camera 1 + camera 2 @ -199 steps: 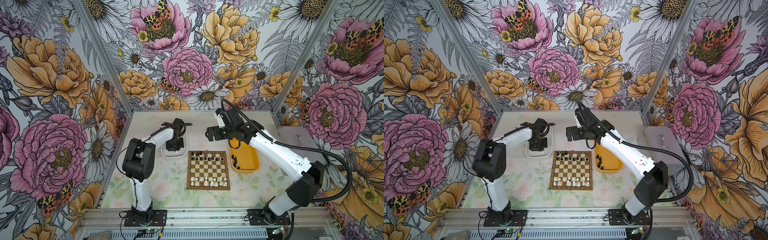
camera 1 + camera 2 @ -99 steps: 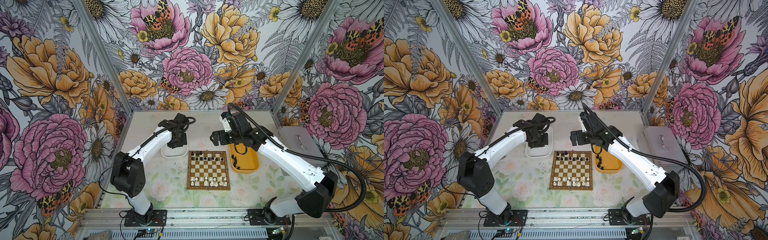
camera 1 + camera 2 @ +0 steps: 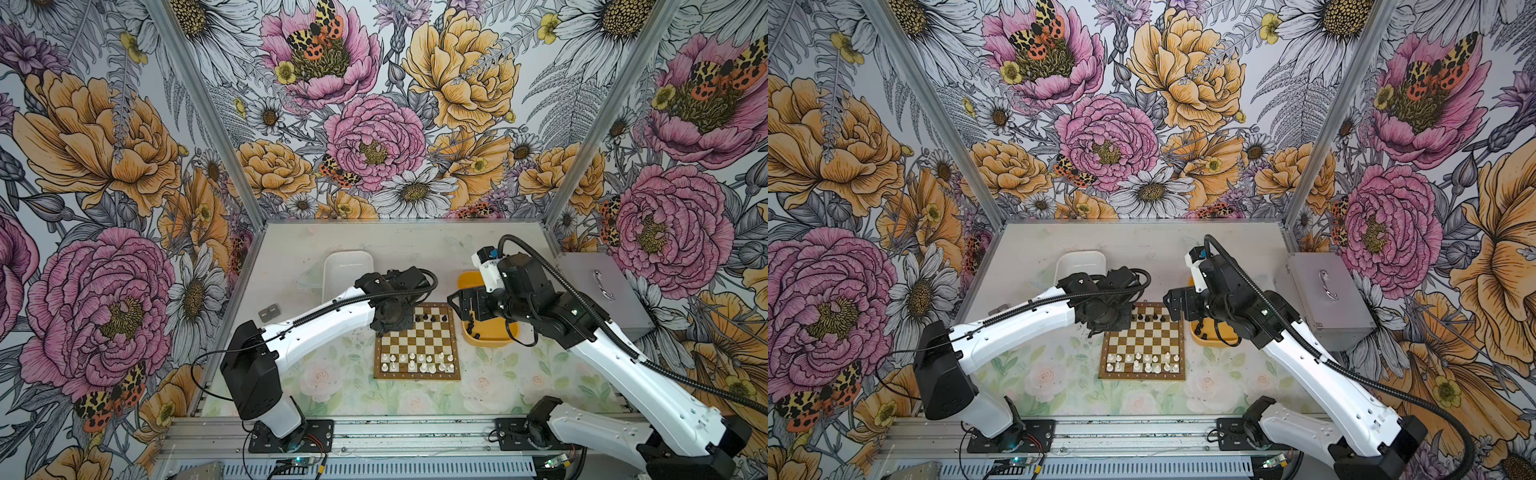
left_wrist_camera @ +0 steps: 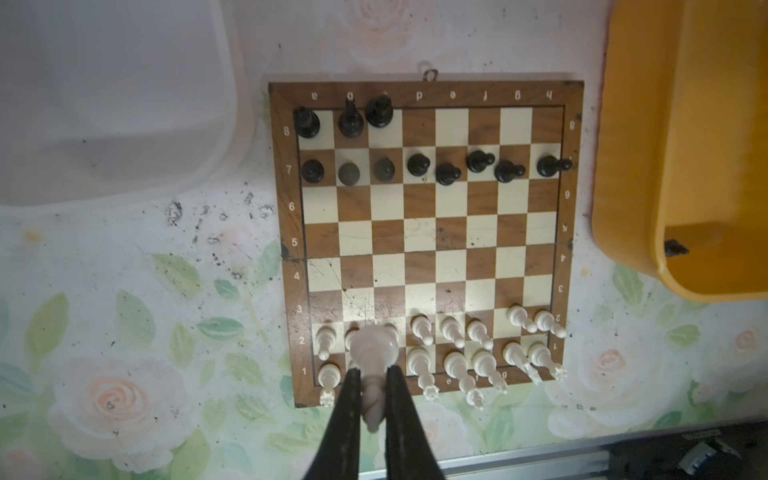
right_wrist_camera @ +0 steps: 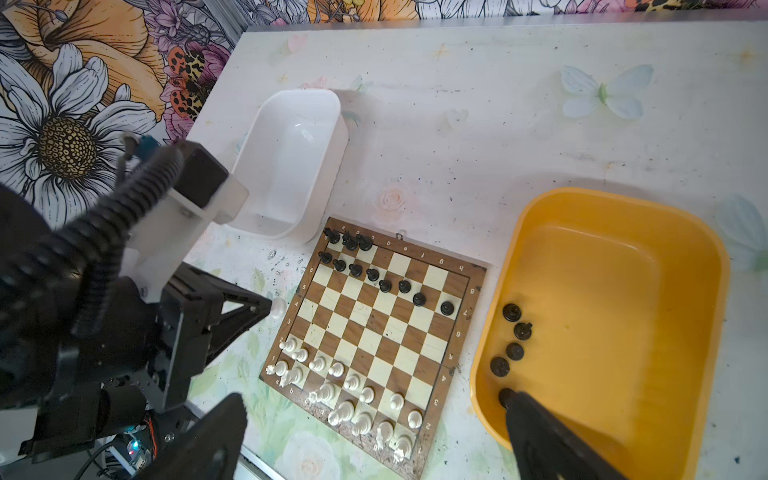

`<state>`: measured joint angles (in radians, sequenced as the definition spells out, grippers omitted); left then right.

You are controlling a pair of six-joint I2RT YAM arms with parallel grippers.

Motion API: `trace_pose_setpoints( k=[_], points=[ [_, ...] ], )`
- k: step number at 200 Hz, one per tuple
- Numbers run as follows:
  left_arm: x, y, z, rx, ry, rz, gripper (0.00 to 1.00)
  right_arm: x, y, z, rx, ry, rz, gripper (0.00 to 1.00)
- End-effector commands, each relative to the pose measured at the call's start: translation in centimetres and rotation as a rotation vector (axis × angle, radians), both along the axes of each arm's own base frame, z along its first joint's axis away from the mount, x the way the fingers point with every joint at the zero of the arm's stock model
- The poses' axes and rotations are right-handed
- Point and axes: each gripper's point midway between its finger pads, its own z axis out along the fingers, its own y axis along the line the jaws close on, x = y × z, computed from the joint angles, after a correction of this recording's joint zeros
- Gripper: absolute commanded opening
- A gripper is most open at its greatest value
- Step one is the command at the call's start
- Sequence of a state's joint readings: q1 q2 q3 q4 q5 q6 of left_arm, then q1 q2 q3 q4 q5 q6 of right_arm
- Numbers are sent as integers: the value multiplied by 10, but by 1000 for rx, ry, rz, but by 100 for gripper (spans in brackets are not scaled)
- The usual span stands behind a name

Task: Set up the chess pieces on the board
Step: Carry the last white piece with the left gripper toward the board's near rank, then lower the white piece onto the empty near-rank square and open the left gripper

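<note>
By yellow tray (image 5: 706,232) — right end effector (image 5: 372,397) spread; left end effector (image 4: 372,374) pinches white piece (image 4: 372,345) — board (image 4: 432,232) partly masked.

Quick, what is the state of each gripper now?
Left gripper: closed on a white chess piece.
Right gripper: open, holding nothing.

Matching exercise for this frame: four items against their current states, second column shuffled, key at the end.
Column one:
1. left gripper
2. right gripper
3. yellow tray
4. white tray

Column two:
A. holds loose black pieces
B. open
C. no pieces visible inside
D. shut on a white piece

Pairs: 1-D, 2-B, 3-A, 4-C
</note>
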<state>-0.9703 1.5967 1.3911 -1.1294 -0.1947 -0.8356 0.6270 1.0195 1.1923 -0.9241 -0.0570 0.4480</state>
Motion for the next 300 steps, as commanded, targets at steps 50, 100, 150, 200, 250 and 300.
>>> trace_pose_setpoints(
  k=[50,100,150,200,250,300],
  points=[
    [-53,-6,-23,46,8,54,8,-38,-28,9,20,-8,-9,100],
    [-72,-12,-41,90,26,32,8,-48,-35,15,18,-14,-4,100],
    [-76,-11,-62,157,52,15,9,-52,-38,16,15,-17,-7,100],
    [-71,-15,-68,171,59,1,11,-50,-39,13,6,-11,-11,100],
    [-67,-17,-75,145,68,-6,12,-48,-39,12,-2,-10,-20,100],
    [-62,-18,-82,126,78,-15,12,-46,-39,15,-4,-10,-25,100]
  ],
)
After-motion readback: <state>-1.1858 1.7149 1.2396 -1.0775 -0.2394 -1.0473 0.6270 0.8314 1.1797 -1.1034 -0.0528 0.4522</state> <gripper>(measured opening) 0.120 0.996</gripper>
